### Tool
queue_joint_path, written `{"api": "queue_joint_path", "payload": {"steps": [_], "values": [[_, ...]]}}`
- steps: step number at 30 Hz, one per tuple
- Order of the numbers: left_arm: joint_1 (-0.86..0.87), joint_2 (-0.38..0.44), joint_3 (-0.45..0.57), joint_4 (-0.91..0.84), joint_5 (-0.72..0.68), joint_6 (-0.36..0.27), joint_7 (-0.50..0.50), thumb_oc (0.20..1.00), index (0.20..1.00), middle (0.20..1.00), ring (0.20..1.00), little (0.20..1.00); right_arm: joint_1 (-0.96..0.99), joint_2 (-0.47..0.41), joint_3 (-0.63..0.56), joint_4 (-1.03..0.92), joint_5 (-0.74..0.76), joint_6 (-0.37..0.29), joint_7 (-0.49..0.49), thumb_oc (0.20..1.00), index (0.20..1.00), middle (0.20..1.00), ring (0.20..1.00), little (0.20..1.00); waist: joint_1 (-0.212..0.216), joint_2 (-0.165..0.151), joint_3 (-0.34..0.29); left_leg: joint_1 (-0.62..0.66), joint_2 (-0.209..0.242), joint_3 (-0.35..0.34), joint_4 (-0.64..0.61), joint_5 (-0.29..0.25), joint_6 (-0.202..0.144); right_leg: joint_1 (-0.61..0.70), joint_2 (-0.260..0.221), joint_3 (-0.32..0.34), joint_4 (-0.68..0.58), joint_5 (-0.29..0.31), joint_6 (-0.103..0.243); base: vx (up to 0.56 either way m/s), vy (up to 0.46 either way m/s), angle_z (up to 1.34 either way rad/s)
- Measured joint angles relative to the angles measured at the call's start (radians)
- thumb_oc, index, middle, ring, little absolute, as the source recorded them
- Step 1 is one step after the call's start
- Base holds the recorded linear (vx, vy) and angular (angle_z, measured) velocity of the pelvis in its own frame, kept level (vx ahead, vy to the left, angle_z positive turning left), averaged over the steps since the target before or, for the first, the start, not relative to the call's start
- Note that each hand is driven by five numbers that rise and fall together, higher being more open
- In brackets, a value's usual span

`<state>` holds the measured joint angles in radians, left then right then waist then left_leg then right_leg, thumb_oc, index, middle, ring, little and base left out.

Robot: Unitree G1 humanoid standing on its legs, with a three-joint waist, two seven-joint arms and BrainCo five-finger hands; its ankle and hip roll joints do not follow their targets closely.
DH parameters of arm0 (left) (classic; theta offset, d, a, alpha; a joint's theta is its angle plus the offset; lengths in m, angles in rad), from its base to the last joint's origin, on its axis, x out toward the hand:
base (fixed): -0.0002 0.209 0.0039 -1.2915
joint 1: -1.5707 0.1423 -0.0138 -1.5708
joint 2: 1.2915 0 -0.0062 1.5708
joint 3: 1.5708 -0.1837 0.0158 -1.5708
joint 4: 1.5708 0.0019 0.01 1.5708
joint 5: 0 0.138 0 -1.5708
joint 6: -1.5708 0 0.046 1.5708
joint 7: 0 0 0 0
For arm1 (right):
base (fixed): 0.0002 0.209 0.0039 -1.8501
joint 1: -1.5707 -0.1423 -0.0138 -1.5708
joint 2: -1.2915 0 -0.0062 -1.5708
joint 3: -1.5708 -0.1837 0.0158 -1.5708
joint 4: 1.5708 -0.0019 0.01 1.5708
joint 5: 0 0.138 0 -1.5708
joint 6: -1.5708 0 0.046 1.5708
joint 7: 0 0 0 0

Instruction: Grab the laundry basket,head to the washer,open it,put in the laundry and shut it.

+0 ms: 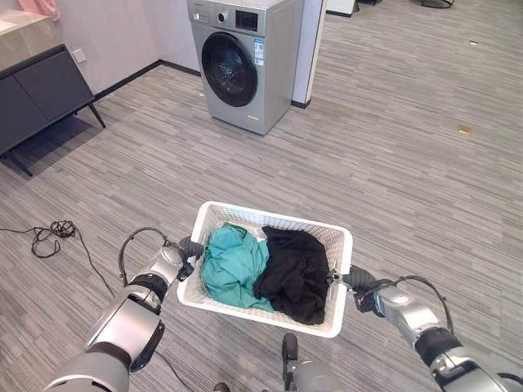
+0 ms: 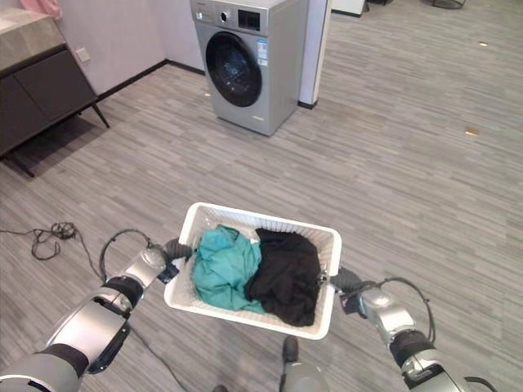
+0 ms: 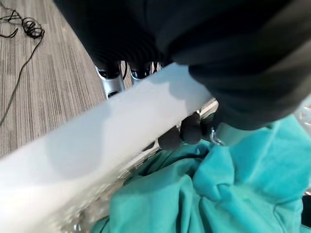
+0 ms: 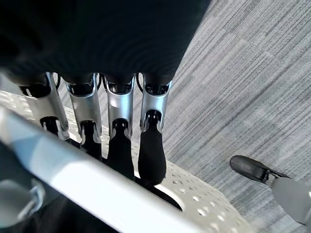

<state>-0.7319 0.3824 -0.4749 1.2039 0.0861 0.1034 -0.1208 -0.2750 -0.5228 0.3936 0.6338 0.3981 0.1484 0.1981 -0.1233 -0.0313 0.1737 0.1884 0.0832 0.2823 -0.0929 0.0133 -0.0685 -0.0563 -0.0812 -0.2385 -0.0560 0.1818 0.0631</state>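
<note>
Grey plank flooring is separating the shut washing machine (image 1: 245, 61) from the white laundry basket (image 1: 339, 238) — left hand (image 1: 181, 255) and right hand (image 1: 365, 287) are gripping its rim, clothes inside.

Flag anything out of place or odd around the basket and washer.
Nothing wrong with the load: the basket sits level between the left hand and right hand, clothes inside. One oddity: a loose black cable tangled on the floor, off to the left.

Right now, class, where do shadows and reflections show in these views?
Left eye view: the dark cabinet casts a soft shadow on the floor under it, and the washer has faint reflections in its door glass. Left wrist view: the basket has a bright white rim, shaded in patches.
</note>
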Motion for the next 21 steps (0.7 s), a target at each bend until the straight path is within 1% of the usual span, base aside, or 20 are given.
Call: {"api": "queue_joint_path", "payload": {"steps": [4, 8, 12, 13, 14, 15, 16, 17, 18, 19, 20, 21], "values": [[0.000, -0.001, 0.000, -0.013, -0.003, -0.002, 0.018, 0.200, 0.200, 0.200, 0.200, 0.200, 0.045, -0.018, -0.023, -0.070, 0.000, -0.001, -0.002, 0.200, 0.200, 0.200, 0.200, 0.200, -0.003, 0.000, 0.000, -0.003, 0.017, -0.019, 0.000, 0.003, -0.006, 0.008, 0.010, -0.019, -0.002, -0.011, 0.006, 0.07, -0.078, 0.14], [0.003, -0.016, 0.001, -0.029, -0.013, -0.002, 0.024, 0.200, 0.200, 0.200, 0.200, 0.200, 0.115, -0.048, -0.057, -0.154, 0.000, -0.018, -0.001, 0.200, 0.200, 0.200, 0.200, 0.200, -0.004, 0.002, -0.001, -0.014, 0.034, -0.035, 0.004, 0.010, -0.016, 0.007, 0.023, -0.043, 0.000, -0.026, -0.008, 0.09, -0.113, 0.14], [0.024, -0.036, -0.001, -0.037, -0.039, -0.001, 0.029, 0.200, 0.200, 0.200, 0.200, 0.200, 0.176, -0.083, -0.081, -0.225, 0.000, -0.018, 0.002, 0.200, 0.200, 0.200, 0.200, 0.200, -0.004, 0.006, -0.005, -0.014, 0.055, -0.042, 0.004, 0.010, -0.031, 0.008, 0.042, -0.047, 0.003, -0.039, -0.020, 0.09, -0.184, 0.02], [0.030, -0.041, 0.002, -0.041, -0.039, -0.001, 0.029, 0.200, 0.200, 0.200, 0.200, 0.200, 0.179, -0.093, -0.082, -0.230, 0.000, -0.019, 0.001, 0.200, 0.200, 0.200, 0.200, 0.200, -0.006, 0.007, -0.005, -0.015, 0.065, -0.042, 0.013, 0.014, -0.043, 0.007, 0.059, -0.052, 0.005, -0.046, -0.027, 0.09, -0.299, 0.07], [0.036, -0.046, 0.017, -0.048, -0.040, -0.003, 0.030, 0.200, 0.200, 0.200, 0.200, 0.200, 0.202, -0.099, -0.092, -0.249, 0.000, -0.018, 0.002, 0.200, 0.200, 0.200, 0.200, 0.200, -0.005, -0.002, -0.001, -0.055, 0.082, -0.060, 0.093, -0.012, -0.072, 0.004, 0.061, -0.047, 0.019, -0.081, -0.048, 0.06, -0.237, 0.12], [0.043, -0.054, 0.012, -0.051, -0.040, -0.002, 0.031, 0.200, 0.200, 0.200, 0.200, 0.200, 0.246, -0.100, -0.116, -0.286, 0.002, -0.020, 0.002, 0.200, 0.200, 0.200, 0.200, 0.200, 0.006, -0.027, -0.003, -0.105, 0.093, -0.084, 0.202, -0.022, -0.079, 0.011, 0.063, -0.046, 0.019, -0.093, -0.053, 0.11, -0.371, 0.10], [0.056, -0.055, 0.016, -0.055, -0.040, 0.001, 0.031, 0.200, 0.200, 0.200, 0.200, 0.200, 0.261, -0.101, -0.126, -0.302, 0.003, -0.020, 0.003, 0.200, 0.200, 0.200, 0.200, 0.200, 0.017, -0.038, -0.005, -0.147, 0.108, -0.108, 0.302, -0.027, -0.088, 0.018, 0.078, -0.051, 0.029, -0.102, -0.058, 0.10, -0.319, 0.04], [0.056, -0.059, 0.007, -0.064, -0.040, 0.002, 0.030, 0.200, 0.200, 0.200, 0.200, 0.200, 0.281, -0.100, -0.147, -0.318, 0.016, -0.020, 0.003, 0.200, 0.200, 0.200, 0.200, 0.200, 0.026, -0.045, -0.001, -0.222, 0.134, -0.132, 0.460, -0.036, -0.100, 0.022, 0.086, -0.049, 0.035, -0.115, -0.080, 0.09, -0.238, -0.03], [0.053, -0.061, -0.023, -0.079, -0.042, 0.003, 0.032, 0.200, 0.200, 0.200, 0.200, 0.200, 0.281, -0.105, -0.152, -0.308, 0.040, -0.022, -0.003, 0.200, 0.200, 0.200, 0.200, 0.200, 0.051, -0.047, 0.004, -0.347, 0.158, -0.210, 0.696, 0.007, -0.083, 0.025, 0.112, -0.067, 0.057, -0.132, -0.132, 0.16, -0.122, -0.13], [0.048, -0.056, -0.041, -0.097, -0.046, 0.004, 0.036, 0.200, 0.200, 0.200, 0.200, 0.200, 0.274, -0.105, -0.156, -0.300, 0.042, -0.022, -0.013, 0.200, 0.200, 0.200, 0.200, 0.200, 0.073, -0.060, 0.014, -0.448, 0.161, -0.292, 0.857, 0.124, -0.071, 0.026, 0.129, -0.068, 0.071, -0.142, -0.165, 0.31, -0.093, -0.05], [0.041, -0.031, -0.052, -0.109, -0.062, -0.006, 0.036, 0.200, 0.200, 0.200, 0.200, 0.200, 0.247, -0.096, -0.145, -0.296, 0.048, -0.023, -0.029, 0.200, 0.200, 0.200, 0.200, 0.200, 0.080, -0.091, 0.035, -0.562, 0.087, -0.340, 0.895, 0.036, -0.093, 0.020, 0.124, -0.059, 0.056, -0.160, -0.151, 0.41, -0.079, 0.03], [0.028, -0.029, -0.048, -0.107, -0.074, -0.009, 0.039, 0.200, 0.200, 0.200, 0.200, 0.200, 0.232, -0.094, -0.144, -0.294, 0.066, -0.023, -0.037, 0.200, 0.200, 0.200, 0.200, 0.200, 0.091, -0.109, 0.050, -0.605, 0.048, -0.287, 0.742, 0.020, -0.086, 0.022, 0.121, -0.052, 0.012, -0.227, -0.082, 0.30, -0.058, -0.17]]}}
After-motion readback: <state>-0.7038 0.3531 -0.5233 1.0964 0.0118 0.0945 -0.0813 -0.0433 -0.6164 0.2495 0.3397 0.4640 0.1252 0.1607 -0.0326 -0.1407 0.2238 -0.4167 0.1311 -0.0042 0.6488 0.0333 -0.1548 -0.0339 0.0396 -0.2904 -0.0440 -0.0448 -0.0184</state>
